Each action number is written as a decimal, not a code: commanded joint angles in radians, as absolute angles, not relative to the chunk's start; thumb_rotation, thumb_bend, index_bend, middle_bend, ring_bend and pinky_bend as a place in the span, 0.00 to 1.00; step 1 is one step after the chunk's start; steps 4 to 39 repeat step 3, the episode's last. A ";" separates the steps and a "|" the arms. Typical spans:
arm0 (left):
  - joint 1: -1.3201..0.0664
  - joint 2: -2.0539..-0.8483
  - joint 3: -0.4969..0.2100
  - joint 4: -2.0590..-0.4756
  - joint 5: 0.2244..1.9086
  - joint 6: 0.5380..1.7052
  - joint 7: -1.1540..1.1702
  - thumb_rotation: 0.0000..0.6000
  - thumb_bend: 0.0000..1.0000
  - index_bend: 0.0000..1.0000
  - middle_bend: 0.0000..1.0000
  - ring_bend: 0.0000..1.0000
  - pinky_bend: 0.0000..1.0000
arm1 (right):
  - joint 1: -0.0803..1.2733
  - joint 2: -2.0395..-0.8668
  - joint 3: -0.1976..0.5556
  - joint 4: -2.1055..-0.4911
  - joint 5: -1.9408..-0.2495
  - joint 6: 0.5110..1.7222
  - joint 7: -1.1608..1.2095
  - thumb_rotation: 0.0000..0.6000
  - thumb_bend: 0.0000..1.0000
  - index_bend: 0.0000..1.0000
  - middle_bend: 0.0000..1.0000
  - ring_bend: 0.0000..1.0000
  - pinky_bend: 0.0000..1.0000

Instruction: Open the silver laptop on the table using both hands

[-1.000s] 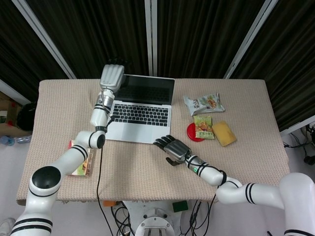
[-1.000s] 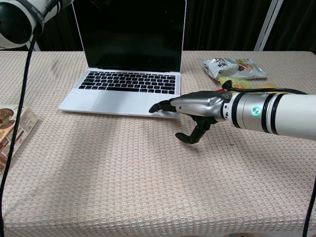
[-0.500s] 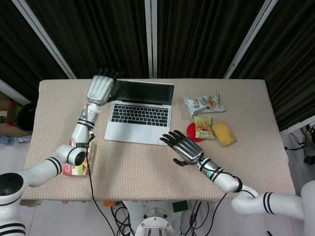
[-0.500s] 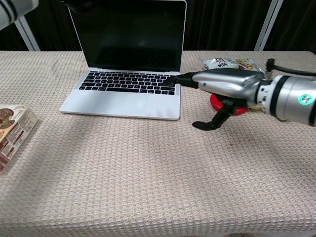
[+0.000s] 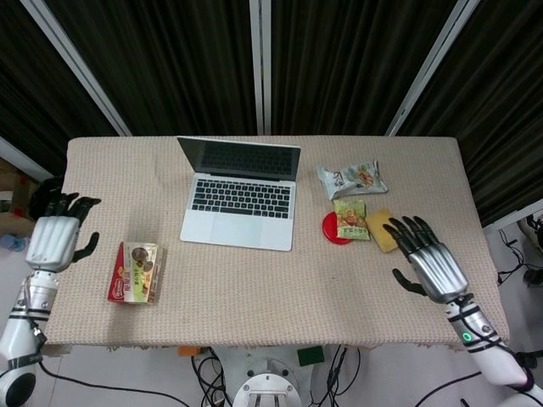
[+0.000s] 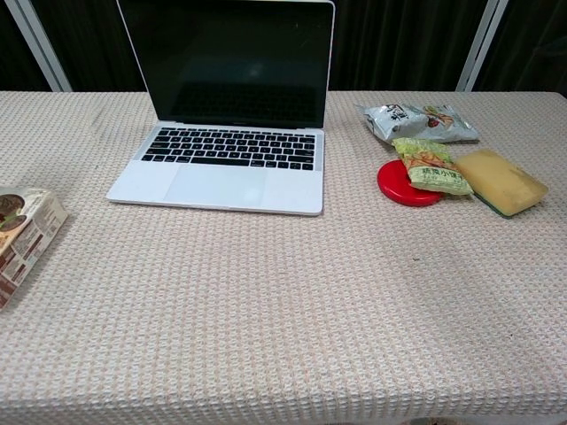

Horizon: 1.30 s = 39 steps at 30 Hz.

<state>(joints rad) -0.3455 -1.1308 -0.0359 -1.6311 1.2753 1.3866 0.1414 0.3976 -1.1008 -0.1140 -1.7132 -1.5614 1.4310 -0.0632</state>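
The silver laptop (image 5: pixel 240 199) (image 6: pixel 229 133) stands open on the table, its dark screen upright and its keyboard bare. My left hand (image 5: pixel 53 239) hangs off the table's left edge, fingers spread and holding nothing. My right hand (image 5: pixel 429 260) hovers over the table's right front part, fingers apart and empty, well away from the laptop. Neither hand shows in the chest view.
A snack box (image 5: pixel 134 272) (image 6: pixel 22 235) lies at the left front. Right of the laptop are a red disc (image 5: pixel 331 227) (image 6: pixel 403 182), a green packet (image 5: pixel 349 218) (image 6: pixel 431 166), a yellow sponge (image 5: pixel 386 230) (image 6: pixel 501 181) and a silver snack bag (image 5: pixel 351 178) (image 6: pixel 416 121).
Both hands have left the laptop: the left one swung from the screen's left edge out past the table's left side, the right one drew back to the right front. The lid stays open.
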 commanded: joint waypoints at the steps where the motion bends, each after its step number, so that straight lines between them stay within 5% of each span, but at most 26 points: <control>1: -0.204 -1.112 0.047 -1.676 1.356 1.559 0.156 1.00 0.37 0.19 0.20 0.11 0.10 | 0.245 -1.060 -0.141 -1.672 -1.594 1.607 -0.022 1.00 0.36 0.00 0.03 0.00 0.00; 39: -0.152 -1.118 0.070 -1.679 1.388 1.620 0.153 1.00 0.37 0.19 0.20 0.11 0.10 | 0.200 -1.073 -0.141 -1.649 -1.591 1.650 0.004 1.00 0.36 0.00 0.03 0.00 0.00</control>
